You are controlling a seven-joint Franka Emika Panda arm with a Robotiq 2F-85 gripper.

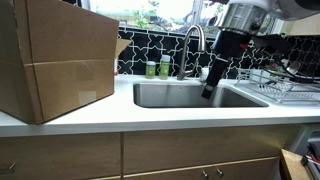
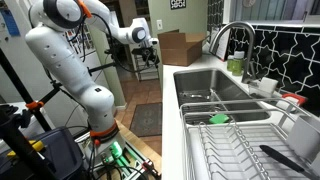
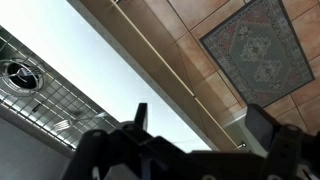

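In an exterior view my gripper [image 1: 209, 90] hangs over the counter's front edge, in front of the steel sink [image 1: 170, 96], its dark fingers pointing down and tilted. It is open and nothing sits between the fingers. From the wrist view the gripper [image 3: 200, 125] shows one finger on each side of the frame, and between them I see the white countertop edge [image 3: 120, 80] and the wooden cabinet fronts [image 3: 190, 60]. The sink drain [image 3: 20, 74] is at the far left. The white arm reaches in from the left in an exterior view, ending at the gripper [image 2: 147, 60].
A large cardboard box [image 1: 55, 60] stands on the counter left of the sink. The faucet [image 1: 195, 42] and two green containers [image 1: 158, 68] are behind the basin. A wire dish rack [image 1: 275, 85] sits to the right. A patterned rug [image 3: 260, 45] lies on the tiled floor.
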